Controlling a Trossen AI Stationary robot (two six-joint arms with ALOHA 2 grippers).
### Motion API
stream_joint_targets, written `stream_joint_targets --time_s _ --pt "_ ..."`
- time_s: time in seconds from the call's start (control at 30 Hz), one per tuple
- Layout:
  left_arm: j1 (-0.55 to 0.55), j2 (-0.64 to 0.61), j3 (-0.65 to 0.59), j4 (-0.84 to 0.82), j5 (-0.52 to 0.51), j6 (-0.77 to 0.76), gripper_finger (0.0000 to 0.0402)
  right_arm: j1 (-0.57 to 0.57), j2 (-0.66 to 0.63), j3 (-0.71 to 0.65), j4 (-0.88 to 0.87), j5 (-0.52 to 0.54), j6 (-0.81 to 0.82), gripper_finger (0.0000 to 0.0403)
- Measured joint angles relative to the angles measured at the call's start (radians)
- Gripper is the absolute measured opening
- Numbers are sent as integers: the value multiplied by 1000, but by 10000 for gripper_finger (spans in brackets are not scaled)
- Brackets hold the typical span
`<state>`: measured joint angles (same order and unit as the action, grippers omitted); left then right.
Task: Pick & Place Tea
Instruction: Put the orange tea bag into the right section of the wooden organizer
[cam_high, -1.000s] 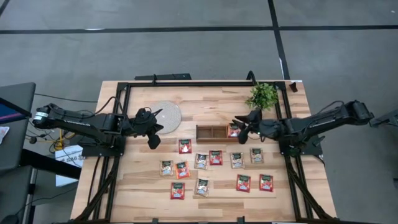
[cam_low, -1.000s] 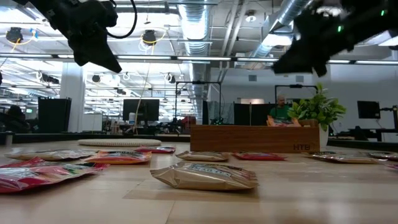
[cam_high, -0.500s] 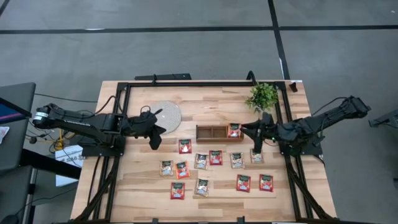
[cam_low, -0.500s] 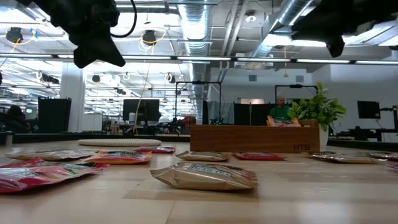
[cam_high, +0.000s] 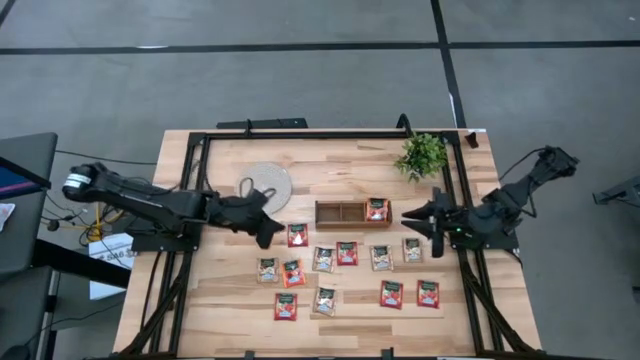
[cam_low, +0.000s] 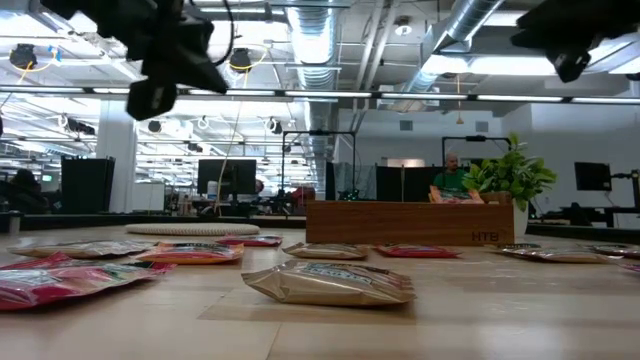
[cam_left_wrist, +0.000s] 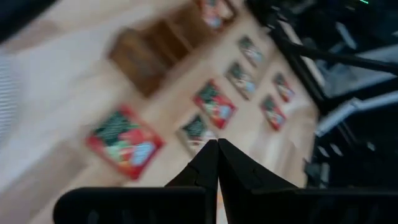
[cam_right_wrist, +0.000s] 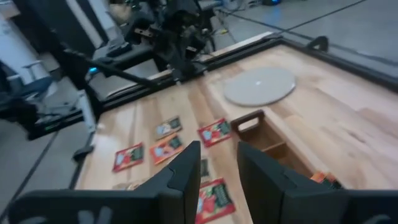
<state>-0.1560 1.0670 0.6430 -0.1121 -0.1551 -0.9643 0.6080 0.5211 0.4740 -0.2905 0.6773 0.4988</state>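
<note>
The wooden surface (cam_high: 230, 300) carries a three-compartment tray (cam_high: 352, 212) with one red sachet (cam_high: 377, 209) in its right end compartment; the other sachets (cam_high: 346, 252) lie loose. The left gripper (cam_high: 268, 228), fingers shut and empty, hovers beside a red sachet (cam_high: 297, 235); descending shut could shove it. The right gripper (cam_high: 412, 216) holds nothing, fingers part open.

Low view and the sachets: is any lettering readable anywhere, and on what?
"HTB": this is how the small mark low on the wooden tray's front wall seems to read in the low view, uncertainly.
Tea sachets: printing too small and blurred to read in every view.
</note>
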Motion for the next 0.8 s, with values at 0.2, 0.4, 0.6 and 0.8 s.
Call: stream_joint_targets --time_s 0.2,0.4,0.6,0.8 --pt "-65 173 0 204 23 -31 0 112 -81 -7 -65 66 33 98" --pt "-88 293 0 214 40 -179 0 226 -130 -52 -61 184 31 98" --pt "-100 311 0 245 49 -170 0 322 -145 -98 -8 271 59 98" --pt "-101 308 46 201 50 -118 0 368 -145 -98 -7 299 59 98"
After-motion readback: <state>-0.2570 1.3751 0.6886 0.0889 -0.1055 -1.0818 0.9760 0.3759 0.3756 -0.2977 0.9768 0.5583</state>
